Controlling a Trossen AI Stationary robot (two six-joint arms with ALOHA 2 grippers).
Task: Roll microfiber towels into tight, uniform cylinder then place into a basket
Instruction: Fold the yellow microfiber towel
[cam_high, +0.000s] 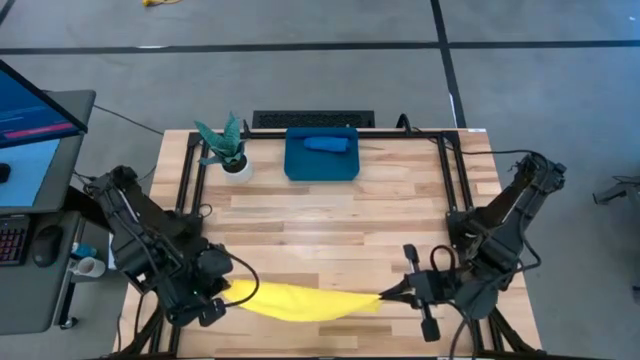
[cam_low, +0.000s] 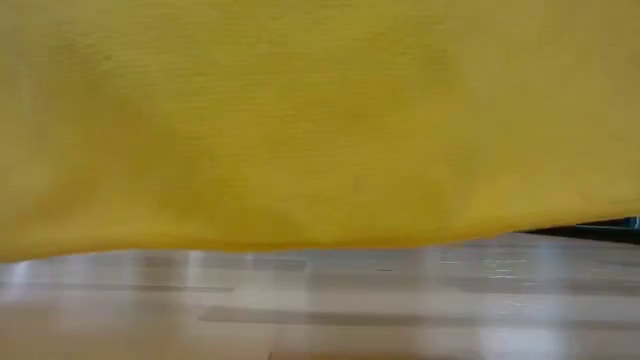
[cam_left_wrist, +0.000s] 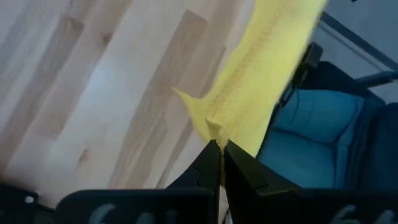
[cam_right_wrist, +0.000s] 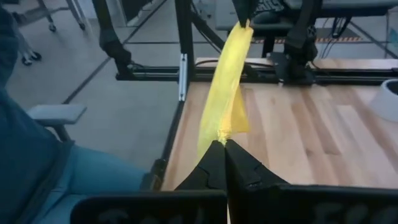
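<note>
The yellow towel hung directly before the low camera and filled most of that view, its lower edge clear of the table. From above, the same cloth stretched in a sagging band along the table's 6 o'clock edge, held at both ends. The left claw was at about 7 o'clock, its fingers pressed together on the towel's left corner; the left wrist view showed the fabric pinched at the tips of that claw. The right claw was at about 5 o'clock, likewise clamped on the opposite corner, and the right wrist view showed the cloth running from its closed tips across to the other arm. The blue towel lay rolled inside the teal basket at 12 o'clock. A potted plant stood just beside the basket, toward 11 o'clock.
</note>
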